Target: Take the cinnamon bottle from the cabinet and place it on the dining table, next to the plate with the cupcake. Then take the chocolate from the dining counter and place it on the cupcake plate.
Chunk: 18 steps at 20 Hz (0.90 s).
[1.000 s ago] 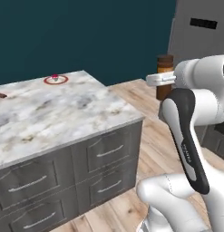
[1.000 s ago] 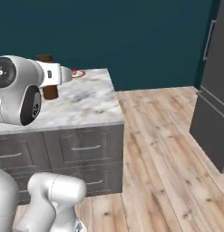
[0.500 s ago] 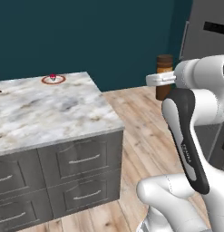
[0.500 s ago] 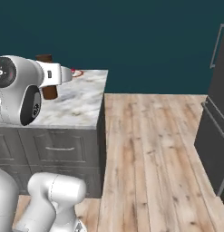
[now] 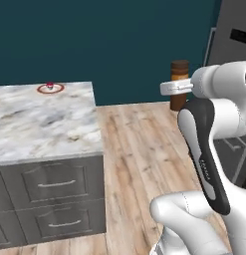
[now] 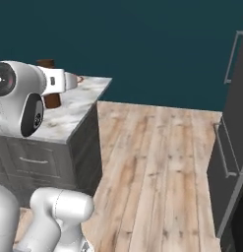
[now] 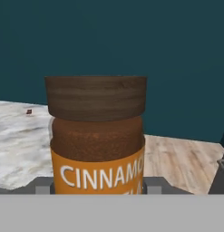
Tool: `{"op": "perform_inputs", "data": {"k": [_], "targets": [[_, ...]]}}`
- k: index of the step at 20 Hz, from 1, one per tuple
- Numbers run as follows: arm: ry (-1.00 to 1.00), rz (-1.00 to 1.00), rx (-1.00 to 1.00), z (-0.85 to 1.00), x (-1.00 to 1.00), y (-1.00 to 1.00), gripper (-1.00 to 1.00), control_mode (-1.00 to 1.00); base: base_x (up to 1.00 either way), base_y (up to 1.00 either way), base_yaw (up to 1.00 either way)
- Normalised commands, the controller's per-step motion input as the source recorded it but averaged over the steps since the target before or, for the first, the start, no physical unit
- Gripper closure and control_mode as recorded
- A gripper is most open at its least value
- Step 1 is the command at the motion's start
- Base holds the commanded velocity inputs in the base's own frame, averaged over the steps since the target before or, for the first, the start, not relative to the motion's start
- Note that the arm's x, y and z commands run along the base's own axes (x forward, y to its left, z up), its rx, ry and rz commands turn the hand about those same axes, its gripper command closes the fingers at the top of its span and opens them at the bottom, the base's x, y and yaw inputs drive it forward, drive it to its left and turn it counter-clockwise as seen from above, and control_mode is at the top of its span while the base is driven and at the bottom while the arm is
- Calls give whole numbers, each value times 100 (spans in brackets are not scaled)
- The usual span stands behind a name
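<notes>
Brown-capped orange cinnamon bottle (image 7: 97, 136) upright, clamped between gripper (image 5: 178, 88) fingers; red-rimmed white plate (image 5: 50, 88) on marble dining table (image 5: 40, 124), toward ten o'clock.

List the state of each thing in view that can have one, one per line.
Bottle: upright, capped, held in the air, not yet on the table.
Pincer: shut on the bottle.
Plate: flat on the table's far corner, cupcake on it.
Cupcake: upright on the plate.
Table: drawers below shut.
</notes>
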Motion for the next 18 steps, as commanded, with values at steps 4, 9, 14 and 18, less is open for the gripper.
{"op": "perform_inputs", "data": {"k": [4,9,14,18], "targets": [[0,0,0,0,0,0,100,100,100,-100,26],[0,0,0,0,0,0,100,100,100,-99,17],[0,0,0,0,0,0,100,100,100,-76,7],[0,0,0,0,0,0,100,100,100,-19,-2]]}}
